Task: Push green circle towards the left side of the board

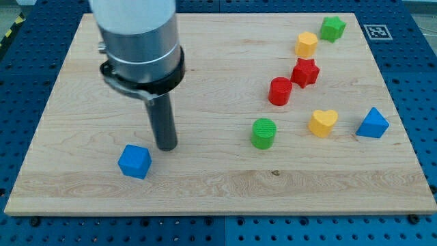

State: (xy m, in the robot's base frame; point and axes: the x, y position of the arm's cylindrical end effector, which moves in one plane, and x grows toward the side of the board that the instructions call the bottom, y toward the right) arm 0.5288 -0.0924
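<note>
Pale wood makes up the board [205, 184], a rectangle with visible grain that rests on a blue perforated table [416, 82]; a black-and-white marker [375, 31] sits just off the board's top right corner.

My tip [166, 147] touches down in the board's left half, toward the bottom edge, just up and to the right of the blue cube [134, 161] but apart from it. (No pincer on this arm, only the dark rod under a grey cylinder, so there is nothing to open or close.)

Right of centre stands the green circle [263, 133], well apart from my tip. Above it are the red cylinder [280, 91] and the red star [305, 72], close together. Nearer the top right corner lie a yellow block [306, 44] and a green block [333, 28]. Toward the right edge sit the yellow heart [323, 123] and a blue triangle [372, 124].
</note>
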